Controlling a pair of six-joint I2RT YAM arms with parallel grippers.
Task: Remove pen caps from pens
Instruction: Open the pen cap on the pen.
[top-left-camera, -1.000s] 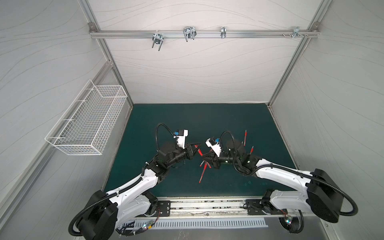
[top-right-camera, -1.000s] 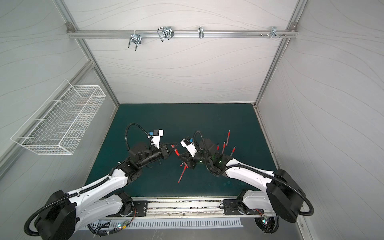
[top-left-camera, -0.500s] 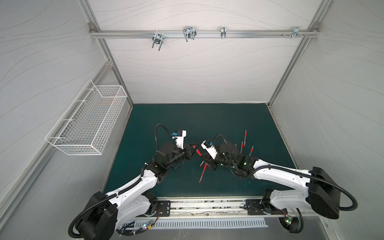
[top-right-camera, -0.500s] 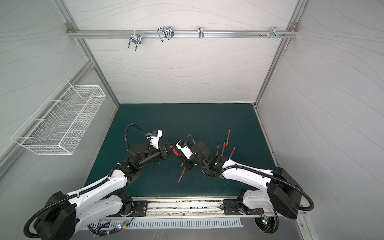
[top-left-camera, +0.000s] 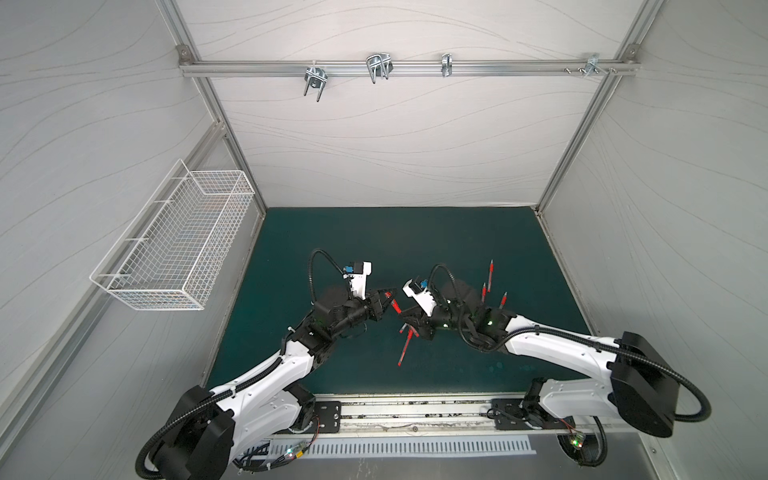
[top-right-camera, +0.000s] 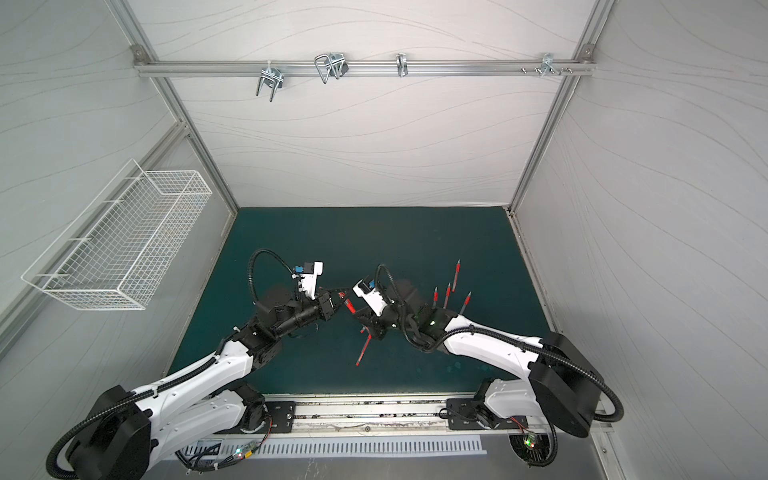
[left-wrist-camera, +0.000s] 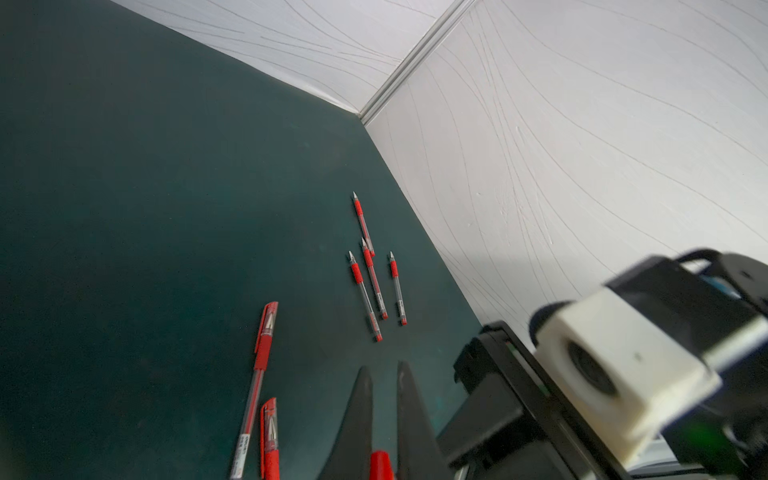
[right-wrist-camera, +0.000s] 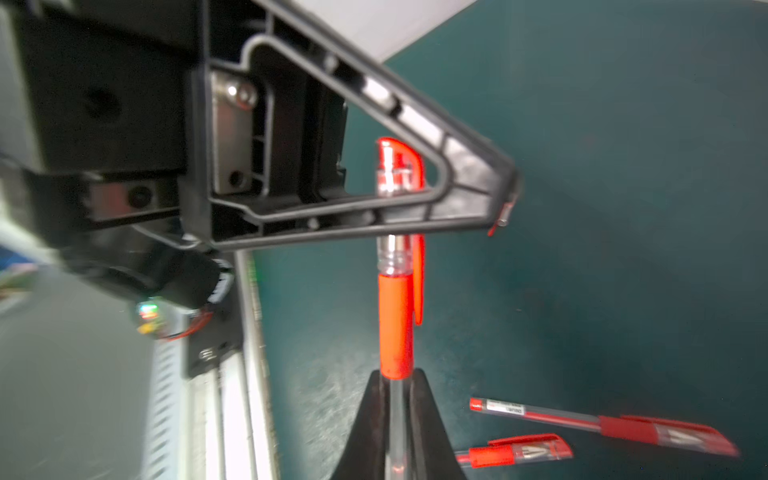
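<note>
In a top view the left gripper (top-left-camera: 390, 297) and right gripper (top-left-camera: 403, 326) face each other above the green surface (top-left-camera: 374, 249). Left wrist: jaws pressed onto a red pen cap (left-wrist-camera: 380, 464) (four uncapped pens (left-wrist-camera: 376, 286) lie beyond). Right wrist: jaws pinching the capped pen (right-wrist-camera: 395, 324) by its clear barrel.

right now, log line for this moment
left claw shut on pen cap | right claw shut on pen | cap not yet off

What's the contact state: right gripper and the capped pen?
Touching. Right wrist view: the right gripper has both jaws pressed on the capped pen, on its clear barrel behind the red grip; no gap.
</note>
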